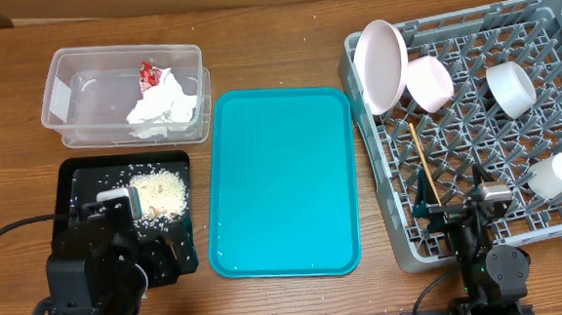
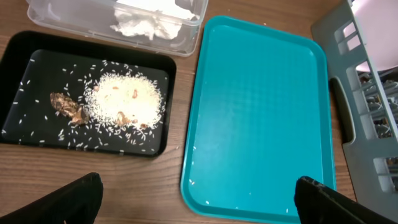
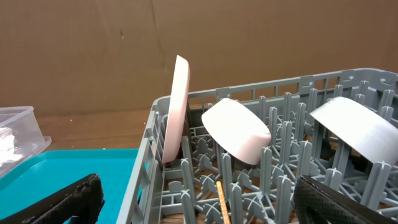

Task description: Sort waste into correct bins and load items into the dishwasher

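Left end effector (image 2: 196, 186) by black tray (image 2: 18, 56), right end effector (image 3: 198, 186) over rack (image 3: 148, 158), both spread.

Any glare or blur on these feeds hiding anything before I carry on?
Overhead: evenly lit, sharp, no harsh glare on the teal tray. Left wrist: rice crisp, left gripper's fingers dark and soft-edged. Right wrist: plate sharp, right gripper's fingers blurred.

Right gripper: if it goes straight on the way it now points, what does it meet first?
Probably the pink bowl, leaning on the dish rack pegs straight ahead; a chopstick lies lower, nearer. Depth is unclear.
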